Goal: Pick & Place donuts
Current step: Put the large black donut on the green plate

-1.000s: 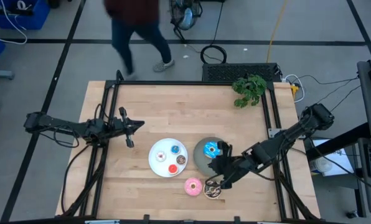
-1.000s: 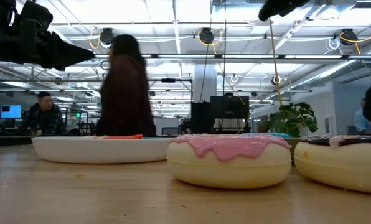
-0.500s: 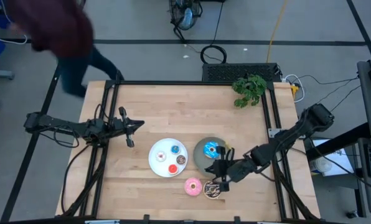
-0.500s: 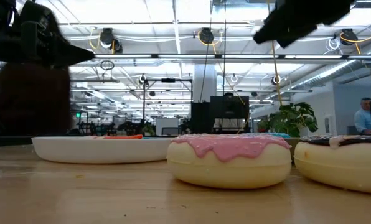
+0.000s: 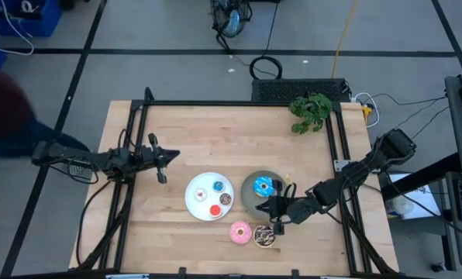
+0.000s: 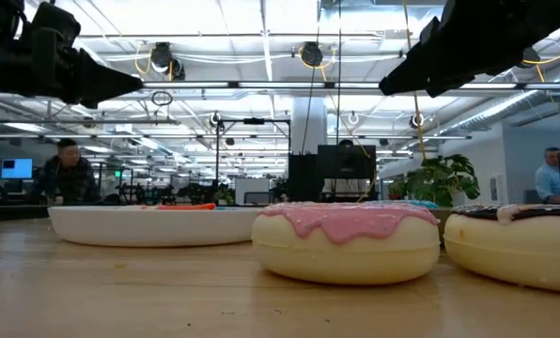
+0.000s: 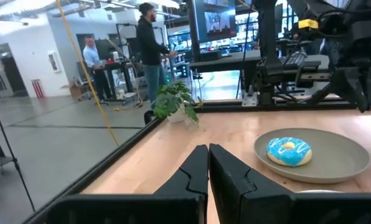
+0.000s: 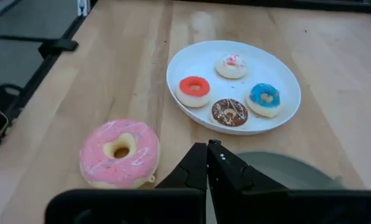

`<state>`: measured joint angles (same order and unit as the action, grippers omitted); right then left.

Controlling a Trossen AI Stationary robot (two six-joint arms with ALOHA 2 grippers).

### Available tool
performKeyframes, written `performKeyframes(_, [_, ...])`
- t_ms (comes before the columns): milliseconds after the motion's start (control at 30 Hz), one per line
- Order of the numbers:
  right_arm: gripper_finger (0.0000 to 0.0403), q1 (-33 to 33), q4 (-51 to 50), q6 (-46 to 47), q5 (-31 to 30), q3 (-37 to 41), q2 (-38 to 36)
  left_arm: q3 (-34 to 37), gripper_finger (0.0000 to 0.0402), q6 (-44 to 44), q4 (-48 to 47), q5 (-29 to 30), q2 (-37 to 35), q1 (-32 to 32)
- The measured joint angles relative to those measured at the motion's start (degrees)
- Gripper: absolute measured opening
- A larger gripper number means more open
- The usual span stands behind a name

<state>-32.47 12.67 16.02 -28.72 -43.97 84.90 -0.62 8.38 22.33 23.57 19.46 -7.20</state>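
Both grippers are shut and empty. My right gripper (image 5: 267, 207) (image 8: 207, 149) hovers by the near rim of the grey plate (image 5: 250, 195), its fingers pointing toward the white plate (image 8: 279, 68). The pink donut (image 5: 240, 232) (image 8: 119, 152) and the chocolate-sprinkled donut (image 5: 264, 236) (image 6: 520, 244) rest flat on the table near the front edge. The blue-iced donut (image 5: 263, 186) (image 7: 289, 150) lies on the grey plate. Tiny red (image 8: 194, 86), white (image 8: 231, 64), blue (image 8: 264, 98) and brown (image 8: 229, 112) donuts lie on the white plate. My left gripper (image 5: 171, 157) (image 7: 208, 152) waits above the table's left part.
A potted plant (image 5: 310, 111) stands at the far right corner of the table. Bare wood stretches across the far half of the table (image 5: 231, 139). People stand and sit in the room beyond the table (image 6: 69, 174).
My right gripper has come down a little, staying by the grey plate's near rim. The donuts have stayed where they were. A person beyond the far edge has walked off to the left.
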Motion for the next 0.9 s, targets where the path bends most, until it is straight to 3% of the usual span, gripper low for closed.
performKeyframes(100, [0.0001,-0.13,-0.55,0.63,-1.68,-1.22,0.11,0.00,0.0021,-1.48,-0.53,-0.02,0.02,0.00])
performKeyframes(233, [0.0000,-2.10,-6.40,-2.70,-3.59,-10.29,0.36,0.00,0.0021,-1.30,-1.10,-0.02,0.02,0.00])
performKeyframes(367, [0.0000,-5.39,-22.76,-4.24,-7.10,-23.54,3.31,0.00,0.0021,-1.22,-1.14,-0.02,0.00,0.00])
performKeyframes(500, [0.0000,-6.42,-42.03,4.92,-8.74,-35.68,7.28,0.00,0.0021,-1.20,-1.17,-0.04,0.00,0.00])
performKeyframes(733, [0.0000,-6.69,-69.11,15.19,-0.59,-54.10,19.35,0.00,0.0021,-0.44,-1.08,0.32,0.00,0.00])
performKeyframes(900, [0.0000,-5.16,-74.72,15.96,9.55,-55.39,23.81,0.01,0.0021,0.79,-0.37,0.46,0.01,0.00])
